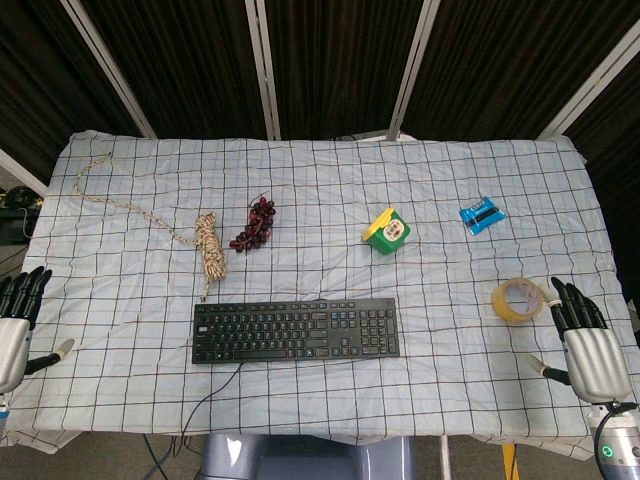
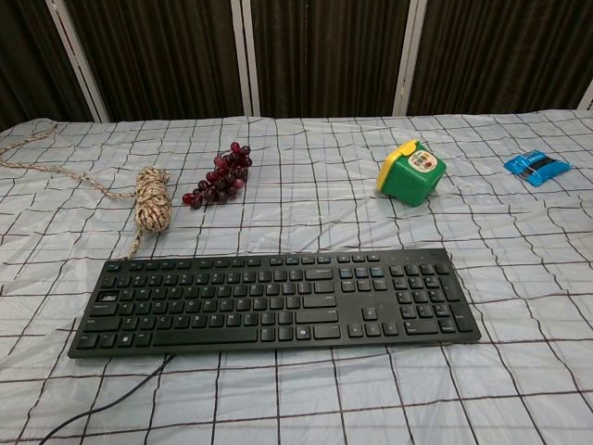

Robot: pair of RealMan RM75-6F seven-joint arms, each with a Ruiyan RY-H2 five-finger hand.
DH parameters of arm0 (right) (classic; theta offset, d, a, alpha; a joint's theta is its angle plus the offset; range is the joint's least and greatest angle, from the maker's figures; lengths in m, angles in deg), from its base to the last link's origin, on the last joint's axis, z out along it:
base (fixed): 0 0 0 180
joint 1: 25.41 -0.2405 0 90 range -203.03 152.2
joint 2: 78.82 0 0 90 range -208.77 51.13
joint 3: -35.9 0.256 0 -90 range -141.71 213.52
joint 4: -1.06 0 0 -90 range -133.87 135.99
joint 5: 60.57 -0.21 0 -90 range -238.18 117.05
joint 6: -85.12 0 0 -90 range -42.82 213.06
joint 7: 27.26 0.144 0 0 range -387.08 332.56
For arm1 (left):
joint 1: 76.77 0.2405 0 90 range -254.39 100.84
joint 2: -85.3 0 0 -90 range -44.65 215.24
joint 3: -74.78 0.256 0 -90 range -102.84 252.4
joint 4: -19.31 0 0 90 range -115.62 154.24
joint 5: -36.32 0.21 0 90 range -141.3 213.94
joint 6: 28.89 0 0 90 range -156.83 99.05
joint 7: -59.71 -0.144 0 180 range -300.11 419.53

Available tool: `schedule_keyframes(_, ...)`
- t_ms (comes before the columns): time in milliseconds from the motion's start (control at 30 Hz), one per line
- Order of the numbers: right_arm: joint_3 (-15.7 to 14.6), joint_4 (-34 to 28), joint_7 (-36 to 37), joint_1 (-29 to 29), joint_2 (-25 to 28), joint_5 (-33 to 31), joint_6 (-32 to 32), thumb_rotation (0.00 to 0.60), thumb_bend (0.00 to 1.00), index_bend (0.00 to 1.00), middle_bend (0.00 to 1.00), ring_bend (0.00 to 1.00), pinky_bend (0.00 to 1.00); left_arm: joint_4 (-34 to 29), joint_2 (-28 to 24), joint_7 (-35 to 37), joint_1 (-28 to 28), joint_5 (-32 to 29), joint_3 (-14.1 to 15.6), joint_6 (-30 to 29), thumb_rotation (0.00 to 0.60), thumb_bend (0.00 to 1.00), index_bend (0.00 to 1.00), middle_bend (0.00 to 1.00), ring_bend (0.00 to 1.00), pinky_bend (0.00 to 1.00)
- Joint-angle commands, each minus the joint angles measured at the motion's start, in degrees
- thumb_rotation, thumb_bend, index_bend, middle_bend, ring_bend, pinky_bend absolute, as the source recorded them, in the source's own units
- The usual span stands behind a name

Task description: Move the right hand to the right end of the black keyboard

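The reach has not begun: the right hand (image 1: 590,352) rests spread and empty, well apart from the keyboard (image 1: 296,330). Judging by this, it must travel toward nine o'clock to the keyboard's right end.

No text, brand, number or sign can be read with certainty in either view. Pale legends are seen on the keys of the black keyboard (image 2: 278,301), but they are too small to be made out. A light label is carried on the green and yellow box (image 2: 412,171), and its print is blurred. Dark markings are shown on the blue packet (image 2: 537,167); nothing legible is offered there.
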Motion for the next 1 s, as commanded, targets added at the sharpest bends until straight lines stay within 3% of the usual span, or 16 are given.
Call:
schedule_keyframes(33,-0.24,-0.33,-0.59,-0.07,0.2,-0.12,0.43,0.6,0.05,0.04,0.0,0.0,0.14,-0.14,-0.12,-0.04,-0.03,-0.12,-0.01,0.11,0.6,0.12,0.0,0.0,0.0,0.0)
schedule_keyframes(767,-1.05,-2.36,-4.08,-1.07,-0.13,2.55,1.04,0.6,0.06,0.04,0.0,0.0,0.13,-0.3,-0.16,-0.56,0.12,0.03,-0.19,-0.42,0.6,0.12,0.0,0.0,0.0,0.0)
schedule_keyframes(800,-1.06,-2.57,-4.42,-1.34,-0.15,2.78,1.34,0.6,0.06,0.05,0.04,0.01,0.15,-0.33,-0.14,-0.51,0.14,0.04,-0.23,-0.5,0.6,0.12,0.0,0.0,0.0,0.0)
schedule_keyframes(867,-0.67,-3.26,-6.97,-2.76,0.01,4.25,2.24,0.6,0.07,0.06,0.21,0.17,0.31,-0.04,0.2,-0.34,0.31,0.18,-0.64,-1.5,0.6,0.12,0.0,0.0,0.0,0.0)
schedule_keyframes(933,-0.3,-4.8,-9.92,-4.04,0.37,4.21,4.12,0.6,0.08,0.09,0.48,0.46,0.54,0.38,0.72,0.01,0.46,0.38,-0.93,-2.36,0.6,0.12,0.0,0.0,0.0,0.0)
schedule_keyframes(1000,0.02,-6.29,-12.17,-4.88,0.66,3.73,5.57,0.6,0.1,0.11,0.62,0.6,0.63,0.71,0.98,0.24,0.53,0.47,-1.04,-2.7,0.6,0.12,0.0,0.0,0.0,0.0)
